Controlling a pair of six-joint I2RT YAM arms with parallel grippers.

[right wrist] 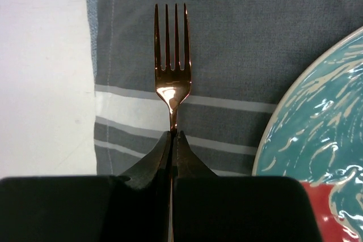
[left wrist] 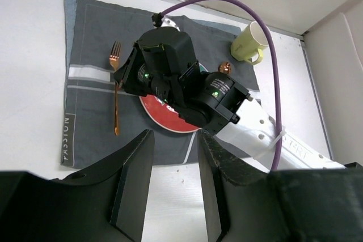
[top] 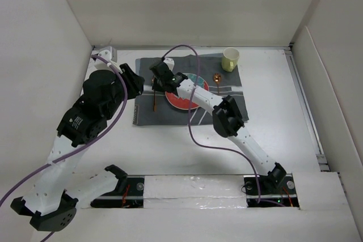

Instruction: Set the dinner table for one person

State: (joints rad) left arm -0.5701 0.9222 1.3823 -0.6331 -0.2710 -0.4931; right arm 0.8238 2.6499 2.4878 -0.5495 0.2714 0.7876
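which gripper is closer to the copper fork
Right. The right gripper is shut on the slim copper-coloured metal fork near its neck; the left gripper hangs above, off to its left, not touching.

The fork (right wrist: 172, 77) handle is hidden behind the jaws; the plate (right wrist: 317, 134) runs off frame

Dark grey cloth placemat (top: 146, 114) with thin white stripes, lying flat. Copper-coloured fork (right wrist: 172, 77) at its left part, tines pointing to the far side, beside a teal-and-red plate (right wrist: 317, 128) and clear of its rim. Pale yellow-green mug (top: 230, 59) upright at the mat's far right corner. Small copper spoon bowl (top: 217, 76) near the mug, its handle pointing to the near side.
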